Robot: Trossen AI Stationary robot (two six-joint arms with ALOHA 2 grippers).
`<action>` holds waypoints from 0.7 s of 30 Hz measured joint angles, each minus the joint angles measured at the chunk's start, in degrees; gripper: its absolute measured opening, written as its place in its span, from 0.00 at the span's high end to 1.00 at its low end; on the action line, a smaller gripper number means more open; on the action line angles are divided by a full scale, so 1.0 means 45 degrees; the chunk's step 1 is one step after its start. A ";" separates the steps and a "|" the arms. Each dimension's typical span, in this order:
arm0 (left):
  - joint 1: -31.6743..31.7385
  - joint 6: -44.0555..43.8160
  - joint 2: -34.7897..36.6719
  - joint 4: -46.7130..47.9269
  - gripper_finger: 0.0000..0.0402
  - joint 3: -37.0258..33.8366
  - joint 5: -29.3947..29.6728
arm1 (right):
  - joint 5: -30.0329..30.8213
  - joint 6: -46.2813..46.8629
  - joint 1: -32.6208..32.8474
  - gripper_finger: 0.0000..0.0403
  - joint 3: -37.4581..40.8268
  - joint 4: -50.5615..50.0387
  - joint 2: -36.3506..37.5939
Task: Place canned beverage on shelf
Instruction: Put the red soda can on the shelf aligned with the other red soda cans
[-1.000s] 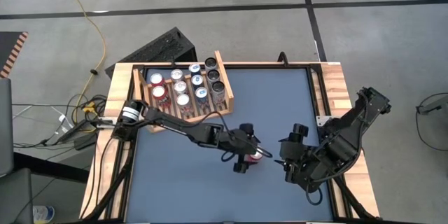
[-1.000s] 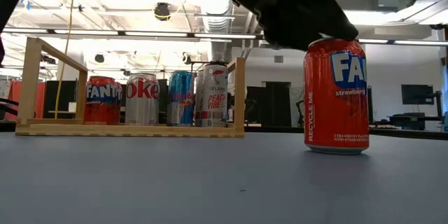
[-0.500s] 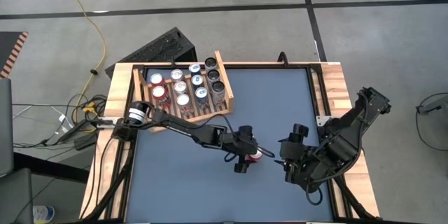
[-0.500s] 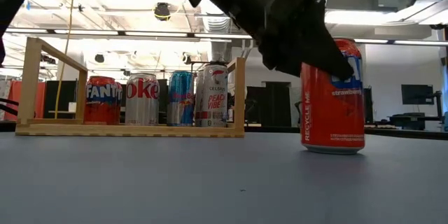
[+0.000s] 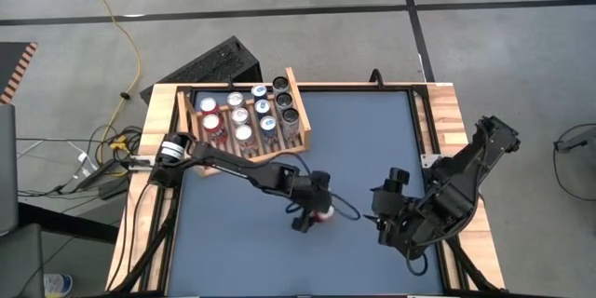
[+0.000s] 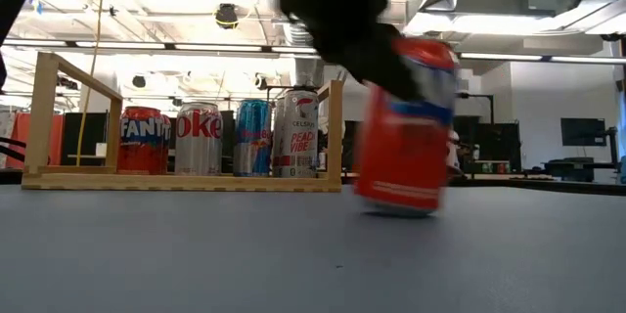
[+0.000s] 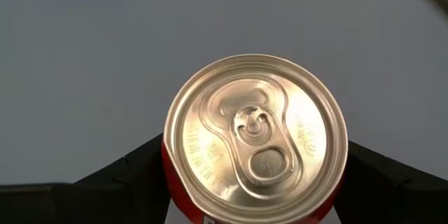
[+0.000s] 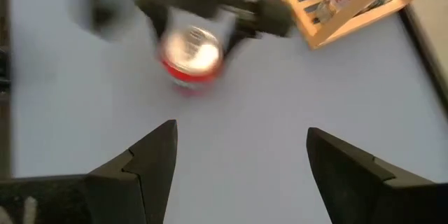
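**Red can gripped at mid-counter**

The red strawberry soda can (image 6: 406, 127), tilted with its base lifted off the grey counter (image 5: 372, 140), sits clamped in the left gripper (image 5: 315, 212), well apart from the wooden shelf (image 5: 300, 107) of cans. The right gripper (image 5: 384, 212) waits nearby, fingers spread.

Black ridged box (image 5: 220, 60) & yellow cable (image 5: 119, 28) on floor.
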State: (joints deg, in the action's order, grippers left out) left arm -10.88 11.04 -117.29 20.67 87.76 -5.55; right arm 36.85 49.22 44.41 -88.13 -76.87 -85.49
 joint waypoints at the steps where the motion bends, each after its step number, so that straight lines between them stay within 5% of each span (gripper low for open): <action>1: -0.0054 0.0480 0.0126 0.0545 0.30 0.0002 -0.0644 | 0.0197 0.0002 0.0053 0.28 0.0213 0.0114 0.0000; 4: -0.0252 0.1460 0.0440 0.2294 0.30 0.0021 -0.2246 | 0.0323 0.0002 0.0125 0.28 0.0864 0.0524 0.0000; 8: -0.0496 0.1689 0.0984 0.4043 0.30 -0.0206 -0.2638 | 0.0241 -0.0229 0.0158 0.28 0.1585 0.1648 -0.0015; 14: -0.1162 0.1753 0.2183 0.1883 0.30 -0.2244 -0.1810 | 0.0287 -0.1084 0.0193 0.28 0.1961 0.3023 -0.0010; 21: -0.1601 -0.0300 0.4814 -0.1025 0.30 -0.6256 -0.0813 | 0.0478 -0.1377 0.0021 0.28 0.1979 0.3408 -0.0010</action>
State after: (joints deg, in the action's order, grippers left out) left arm -18.08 9.69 -95.62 16.06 59.60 -9.21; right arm 39.00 43.03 44.50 -79.22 -61.53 -85.54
